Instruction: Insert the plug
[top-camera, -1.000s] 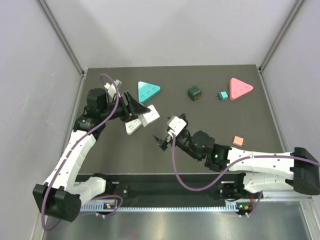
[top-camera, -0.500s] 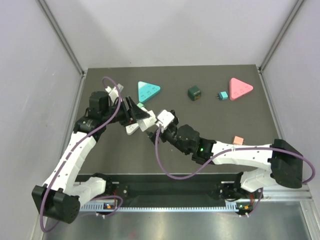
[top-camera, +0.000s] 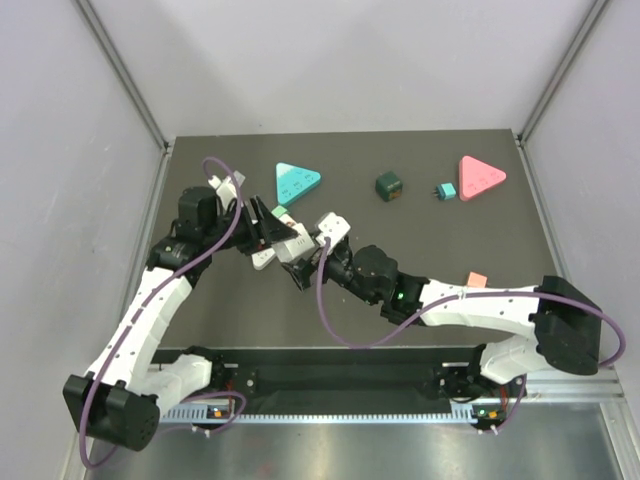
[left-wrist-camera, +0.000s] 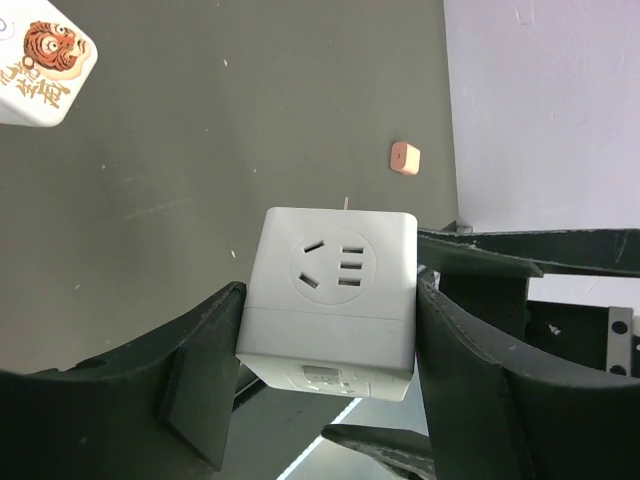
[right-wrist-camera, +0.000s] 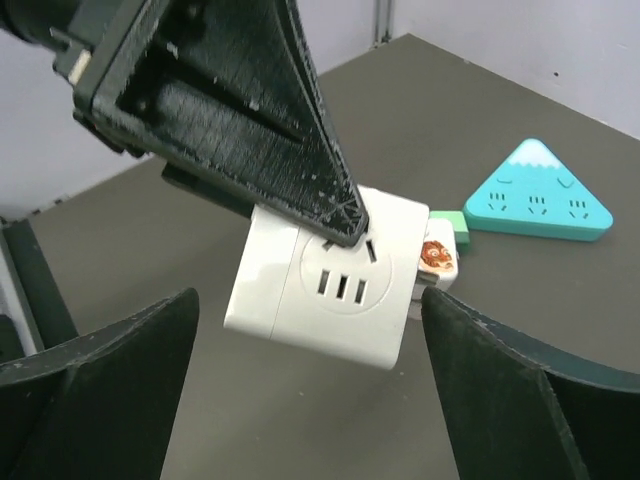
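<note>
White cube socket (left-wrist-camera: 335, 300) gripped above the tabletop's (top-camera: 500, 240) left half, about midway between the far and near edges.
The left gripper (left-wrist-camera: 330, 350) clamped its opposite sides. Its front face carried a round recess with slanted and straight slots. The right gripper (right-wrist-camera: 310, 400) faced it, fingers wide and empty.

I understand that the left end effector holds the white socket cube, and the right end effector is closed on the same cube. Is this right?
Not quite. The right end effector is open, not closed on the cube: in the right wrist view its fingers stand wide apart, clear of the white socket cube. The left end effector does hold that cube.
</note>
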